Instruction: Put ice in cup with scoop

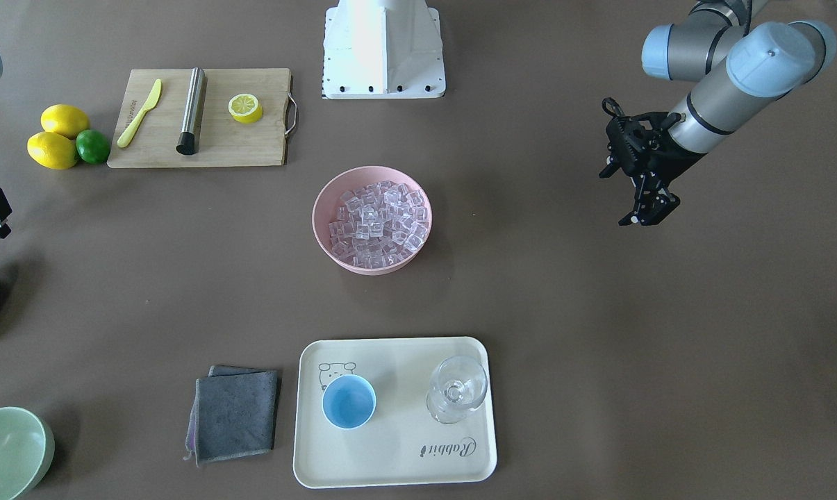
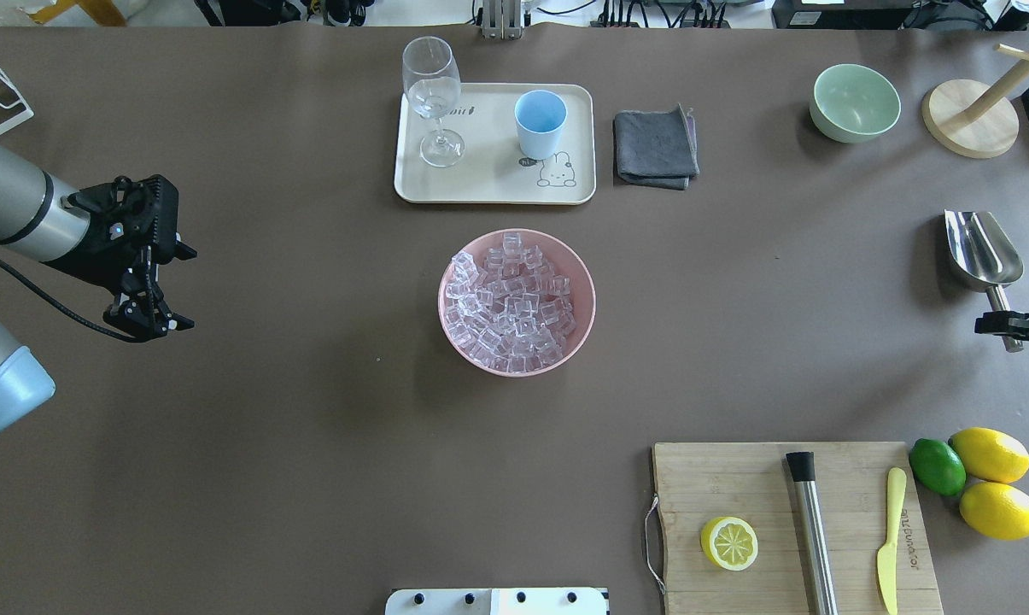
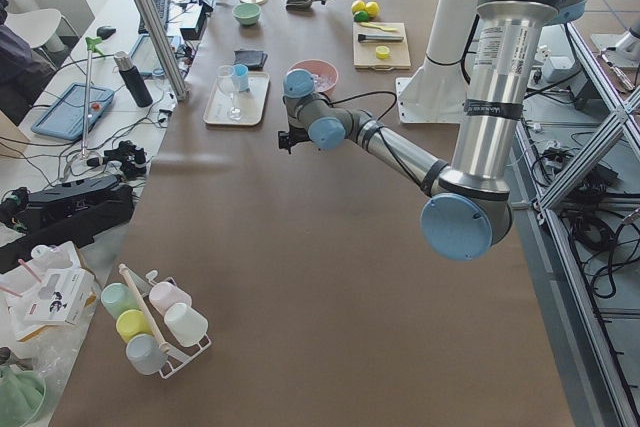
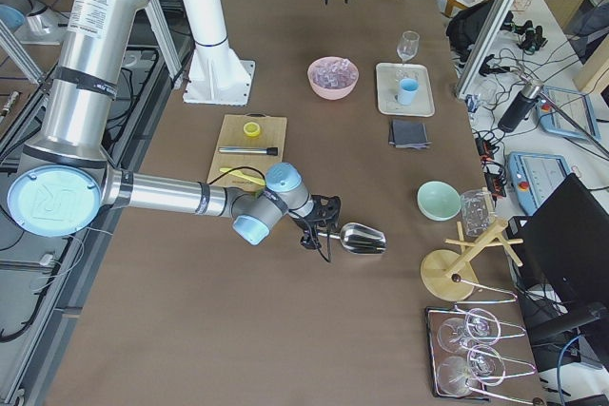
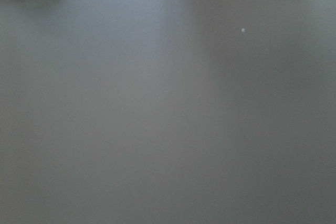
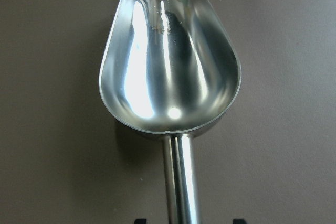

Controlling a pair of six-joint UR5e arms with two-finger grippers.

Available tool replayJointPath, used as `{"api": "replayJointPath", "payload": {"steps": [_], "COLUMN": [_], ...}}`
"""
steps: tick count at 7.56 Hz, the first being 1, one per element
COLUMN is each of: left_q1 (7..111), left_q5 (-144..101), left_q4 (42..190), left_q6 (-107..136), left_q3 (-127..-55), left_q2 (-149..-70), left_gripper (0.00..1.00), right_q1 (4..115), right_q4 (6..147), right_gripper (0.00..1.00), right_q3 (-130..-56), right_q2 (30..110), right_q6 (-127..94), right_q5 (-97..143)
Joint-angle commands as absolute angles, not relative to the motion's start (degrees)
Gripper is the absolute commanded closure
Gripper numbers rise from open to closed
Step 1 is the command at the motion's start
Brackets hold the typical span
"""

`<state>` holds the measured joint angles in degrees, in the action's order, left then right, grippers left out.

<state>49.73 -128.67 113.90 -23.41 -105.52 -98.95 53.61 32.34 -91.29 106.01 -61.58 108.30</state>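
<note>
**Right end effector** (image 2: 1008, 325): positioned over the straight cylindrical handle of the shiny silver metal scoop (image 2: 982, 248). The right wrist-mounted view shows one black fingertip (image 6: 143, 220) on each side of the handle, with a gap to the handle on both sides. The fingers are apart and not clamped. The scoop lies on the brown bench (image 2: 309, 427). Its deep trough faces up and contains no cubes, and it extends forward of this end effector.

**Left end effector** (image 2: 149, 329): over bare bench, fingers spread, nothing between them.

**Ice** (image 2: 514, 299): small clear cubes heaped in the round pink bowl (image 2: 581, 273). The bowl stands between the two end effectors, well apart from each.

**Cup** (image 2: 540, 120): small, round, light blue, upright and holding no ice. It stands on the cream rectangular tray (image 2: 488, 184), beside the bowl, off the line between the two end effectors. A clear stemmed glass (image 2: 433, 94) shares the tray, on the side nearer the left end effector.
</note>
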Motion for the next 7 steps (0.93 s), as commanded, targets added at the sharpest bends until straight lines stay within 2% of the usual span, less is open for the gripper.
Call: {"api": "replayJointPath", "payload": {"steps": [1, 2, 4, 6, 7], "left_q1": [44.4, 43.43, 41.59, 40.79, 40.78], "left_q5": [-128.67, -128.58, -128.58, -128.5, -128.24], "left_q4": [122.43, 122.52, 125.48, 136.44, 136.75], "left_q6": [-24.34, -24.26, -24.35, -24.17, -24.17], "left_q3": [-101.79, -101.52, -96.62, -88.8, -88.6], "left_q2": [-100.88, -101.51, -106.5, -108.72, -109.59], "left_gripper": [0.01, 0.01, 0.01, 0.01, 0.01], "right_q1": [53.17, 53.26, 53.96, 58.6, 62.63], "right_q4": [32.26, 32.26, 33.56, 43.7, 53.08], "right_gripper": [0.97, 1.0, 1.0, 1.0, 1.0], "right_q3": [-91.32, -91.32, -93.24, -99.98, -105.15], "right_q2": [106.43, 106.61, 106.79, 106.79, 106.79], "right_q6": [-61.52, -61.26, -57.07, -47.18, -37.54], "right_q5": [108.98, 110.38, 117.64, 120.4, 123.46]}}
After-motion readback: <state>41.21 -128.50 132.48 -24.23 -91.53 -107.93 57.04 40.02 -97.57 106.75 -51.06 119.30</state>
